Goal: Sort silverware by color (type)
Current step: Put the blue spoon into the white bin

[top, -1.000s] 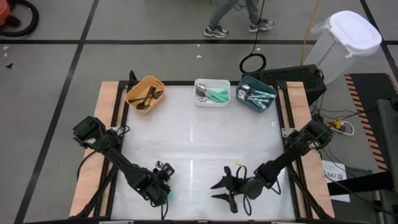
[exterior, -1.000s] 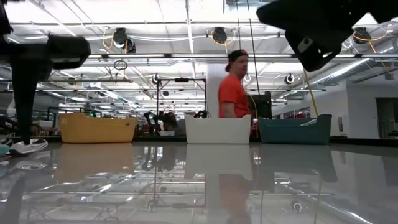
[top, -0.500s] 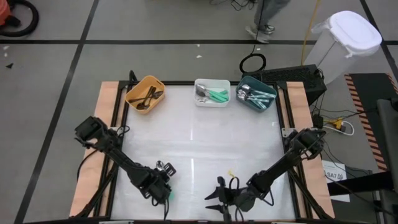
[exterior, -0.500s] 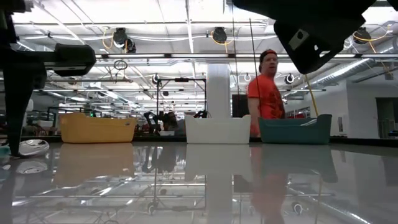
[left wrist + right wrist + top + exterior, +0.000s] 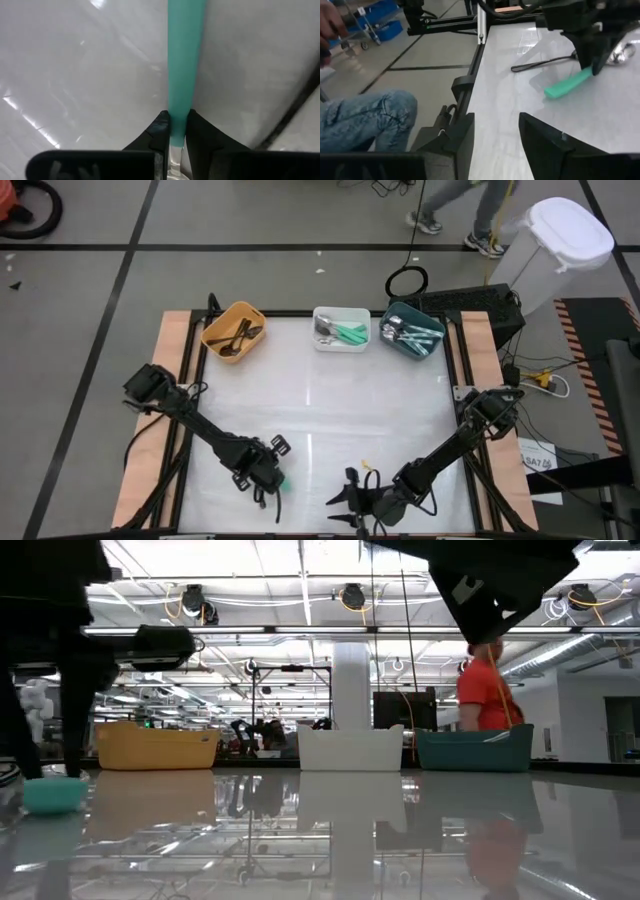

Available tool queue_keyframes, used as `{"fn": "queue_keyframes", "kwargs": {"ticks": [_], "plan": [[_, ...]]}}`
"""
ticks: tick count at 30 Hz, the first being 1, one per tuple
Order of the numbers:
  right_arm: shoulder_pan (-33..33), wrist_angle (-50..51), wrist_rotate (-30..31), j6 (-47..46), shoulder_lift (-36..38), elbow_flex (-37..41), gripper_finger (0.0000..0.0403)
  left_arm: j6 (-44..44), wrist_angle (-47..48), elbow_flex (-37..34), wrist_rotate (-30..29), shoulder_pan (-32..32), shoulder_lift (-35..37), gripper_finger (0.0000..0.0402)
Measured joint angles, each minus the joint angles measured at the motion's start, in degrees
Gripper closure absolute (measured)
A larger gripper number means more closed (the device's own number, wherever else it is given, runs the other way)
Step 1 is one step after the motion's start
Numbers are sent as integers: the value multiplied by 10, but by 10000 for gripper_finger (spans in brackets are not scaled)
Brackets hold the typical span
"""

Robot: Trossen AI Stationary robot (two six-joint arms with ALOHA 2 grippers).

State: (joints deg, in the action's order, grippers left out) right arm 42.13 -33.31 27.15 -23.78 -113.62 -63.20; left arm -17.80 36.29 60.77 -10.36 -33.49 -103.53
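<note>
My left gripper (image 5: 268,478) stands near the table's front left, pointing down, shut on a mint-green-handled spoon (image 5: 567,84). The spoon's metal bowl (image 5: 622,50) shows beyond the fingers in the right wrist view. In the low view its green end (image 5: 55,795) sits low at the tabletop. My right gripper (image 5: 348,500) hovers open at the front edge, right of the spoon, with nothing between its fingers (image 5: 470,135). More silverware lies in the orange bin (image 5: 233,330), white bin (image 5: 341,328) and teal bin (image 5: 412,330) at the far edge. My left gripper pinches the spoon's green handle (image 5: 178,131) between its two fingertips, close to where the green meets the metal. The fingers come from above and lie across the handle. The spoon is tilted, its free green end (image 5: 551,92) down at the tabletop.
A thin black piece (image 5: 540,63) lies on the table just beyond the held spoon. The white tabletop (image 5: 320,410) between the arms and the bins is bare. A person (image 5: 488,690) walks past behind the teal bin.
My left gripper has gone toward the table's right edge, and the mint-green spoon has shifted that way with it. My right gripper has moved toward the near edge and a little left. The person beyond the table has walked to the right.
</note>
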Motion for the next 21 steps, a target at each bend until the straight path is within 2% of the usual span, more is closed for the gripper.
{"fn": "queue_keyframes", "kwargs": {"ticks": [3,7,11,15,21], "plan": [[-1,1,0,32,0,0,255,-1,-9,-1,-22,6,0,361],[-10,2,5,85,0,0,255,8,-15,8,-90,11,0,362],[-25,19,74,129,0,0,255,44,-14,41,-132,15,0,362],[-38,90,150,126,24,0,255,86,-1,67,-145,34,0,363],[-46,244,153,144,89,0,252,94,4,69,-150,80,1,363]]}}
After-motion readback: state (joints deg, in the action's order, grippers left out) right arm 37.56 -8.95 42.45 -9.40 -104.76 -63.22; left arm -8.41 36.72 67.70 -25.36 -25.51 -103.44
